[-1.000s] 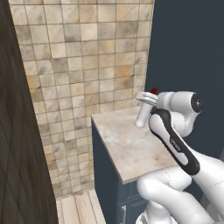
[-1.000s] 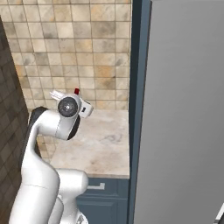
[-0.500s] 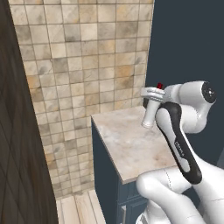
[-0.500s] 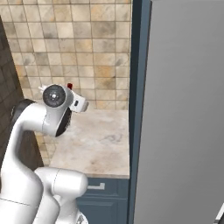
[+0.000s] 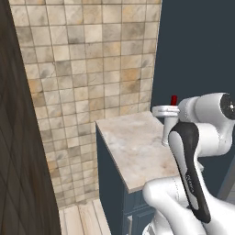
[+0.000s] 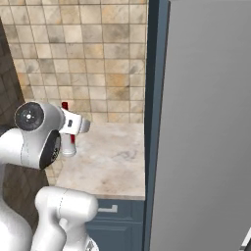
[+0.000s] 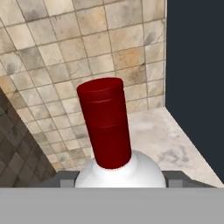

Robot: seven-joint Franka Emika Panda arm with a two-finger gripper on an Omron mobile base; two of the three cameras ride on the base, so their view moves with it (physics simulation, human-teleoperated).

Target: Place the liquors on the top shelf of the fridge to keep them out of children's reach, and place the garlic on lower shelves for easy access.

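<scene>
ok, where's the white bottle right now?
The white bottle sits in the claw above the marble counter, near the tiled wall; its red cap shows in both base views.

A glossy white narrow-necked bottle (image 7: 120,173) is topped by a dark red cap (image 7: 106,120). The table (image 5: 135,147) is veined beige marble over dark blue fronts. The wall tiles (image 5: 87,55) are mottled tan and brown. The tall fridge door (image 6: 206,122) is plain grey.
</scene>
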